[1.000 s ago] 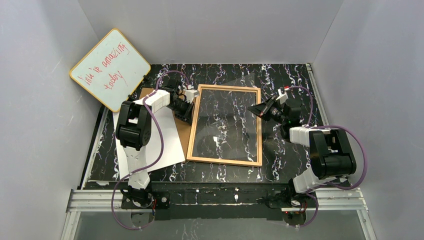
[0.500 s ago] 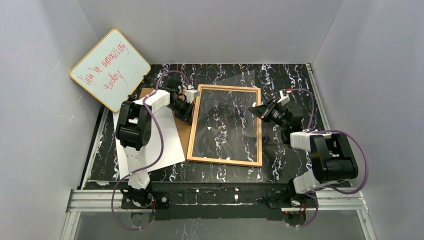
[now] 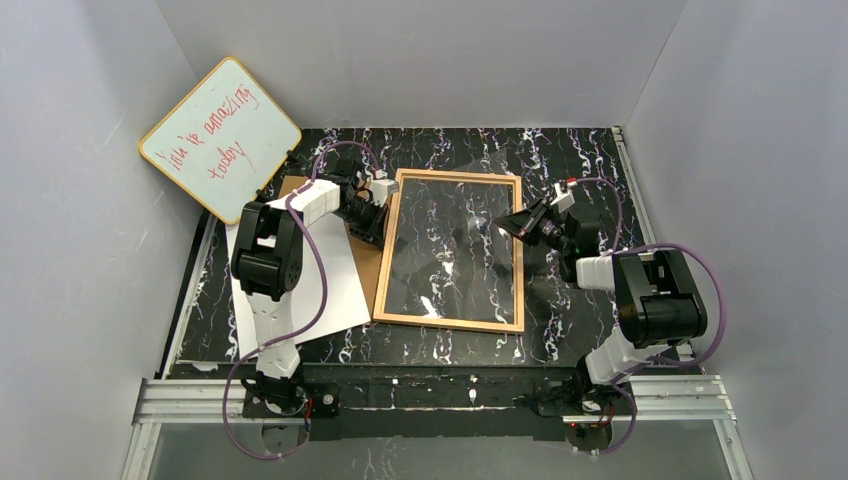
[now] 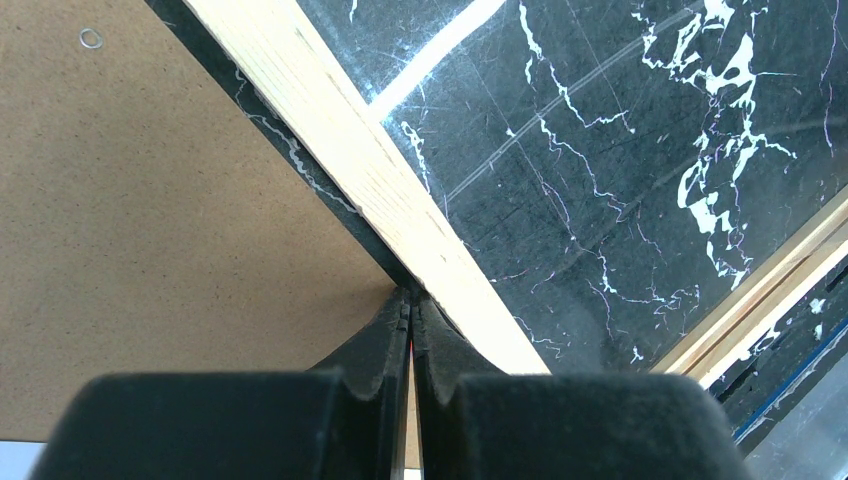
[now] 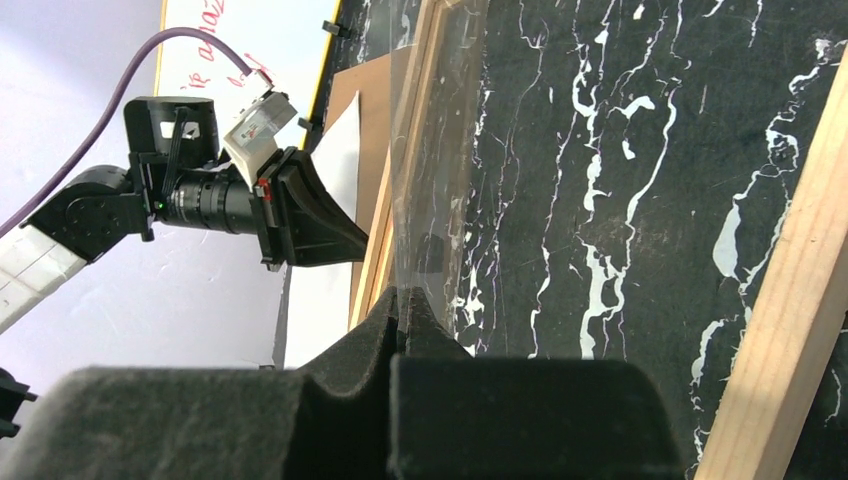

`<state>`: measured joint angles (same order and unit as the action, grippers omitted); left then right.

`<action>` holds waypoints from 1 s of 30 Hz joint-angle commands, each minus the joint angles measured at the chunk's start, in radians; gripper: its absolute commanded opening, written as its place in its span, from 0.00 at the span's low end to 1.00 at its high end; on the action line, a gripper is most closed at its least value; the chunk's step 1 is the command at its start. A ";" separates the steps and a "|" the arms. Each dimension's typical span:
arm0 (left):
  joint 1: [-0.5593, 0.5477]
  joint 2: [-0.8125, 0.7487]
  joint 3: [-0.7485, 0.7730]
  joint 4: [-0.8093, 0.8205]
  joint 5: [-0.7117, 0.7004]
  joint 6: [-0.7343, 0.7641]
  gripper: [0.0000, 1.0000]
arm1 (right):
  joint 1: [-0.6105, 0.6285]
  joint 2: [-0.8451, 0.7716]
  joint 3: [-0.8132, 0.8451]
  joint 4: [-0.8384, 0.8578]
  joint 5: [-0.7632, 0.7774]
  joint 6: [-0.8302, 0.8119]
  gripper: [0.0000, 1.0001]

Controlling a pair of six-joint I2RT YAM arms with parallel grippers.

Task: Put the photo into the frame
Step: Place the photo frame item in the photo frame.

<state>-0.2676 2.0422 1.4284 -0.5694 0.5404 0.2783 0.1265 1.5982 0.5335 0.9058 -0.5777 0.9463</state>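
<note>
The light-wood frame (image 3: pixel 450 322) lies flat mid-table. My right gripper (image 3: pixel 503 225) is shut on the right edge of the clear pane (image 3: pixel 455 215) and holds it tilted up over the frame; the right wrist view shows the pane (image 5: pixel 440 150) rising from the pinched tips (image 5: pixel 400 296). My left gripper (image 3: pixel 383 222) is shut, its tips (image 4: pixel 410 296) against the outer edge of the frame's left rail (image 4: pixel 380 170). The photo (image 3: pixel 340 290) lies white side up left of the frame, partly under the left arm.
The brown backing board (image 3: pixel 368 268) lies between photo and frame, under the left gripper, and fills the left of the left wrist view (image 4: pixel 150 200). A yellow-rimmed whiteboard (image 3: pixel 220 138) with red writing leans at the back left wall. Grey walls enclose the table.
My right gripper and the pane have hardly moved. The left gripper, frame, photo and board have not moved.
</note>
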 commanded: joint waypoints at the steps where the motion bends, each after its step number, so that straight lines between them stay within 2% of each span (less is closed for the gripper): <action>1: -0.020 0.014 -0.033 -0.062 0.014 0.018 0.00 | 0.008 0.029 0.053 0.028 -0.032 0.018 0.01; 6: -0.020 0.014 -0.033 -0.061 0.016 0.019 0.00 | 0.009 0.036 0.070 0.023 -0.036 0.018 0.01; 11: -0.020 0.013 -0.033 -0.062 0.018 0.017 0.00 | 0.014 0.008 0.026 0.171 -0.053 0.049 0.01; 16: -0.019 0.014 -0.034 -0.063 0.014 0.022 0.00 | 0.015 -0.020 -0.004 0.249 -0.079 0.056 0.01; 22: -0.020 0.011 -0.038 -0.063 0.017 0.021 0.00 | 0.016 0.039 -0.004 0.363 -0.104 0.128 0.01; 26: -0.021 0.010 -0.039 -0.062 0.015 0.024 0.00 | 0.016 0.060 0.011 0.357 -0.097 0.136 0.01; 30: -0.021 0.012 -0.037 -0.062 0.016 0.022 0.00 | 0.017 0.053 0.038 0.237 -0.072 0.086 0.01</action>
<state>-0.2676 2.0422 1.4281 -0.5694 0.5430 0.2878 0.1341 1.6508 0.5278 1.1660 -0.6643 1.0664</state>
